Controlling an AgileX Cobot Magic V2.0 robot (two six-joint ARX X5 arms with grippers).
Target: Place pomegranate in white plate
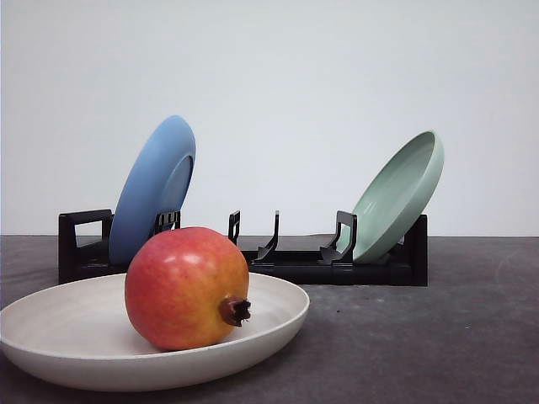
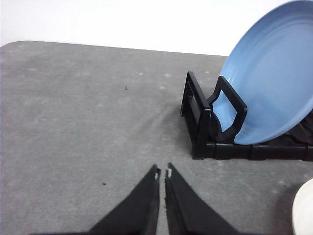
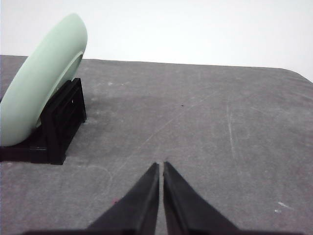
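The pomegranate (image 1: 187, 288), red fading to yellow-orange with a dark crown stub facing right, rests inside the white plate (image 1: 50, 324) at the front left of the table. A sliver of that plate's rim (image 2: 304, 210) shows in the left wrist view. My left gripper (image 2: 162, 172) hovers over bare grey table, shut with nothing between its fingers, left of the rack. My right gripper (image 3: 161, 166) is likewise shut and empty above bare table to the right of the rack.
A black dish rack (image 1: 286, 263) stands behind the white plate. A blue plate (image 1: 156, 187) leans in its left end and a pale green plate (image 1: 400, 194) in its right end. A white wall backs the grey table.
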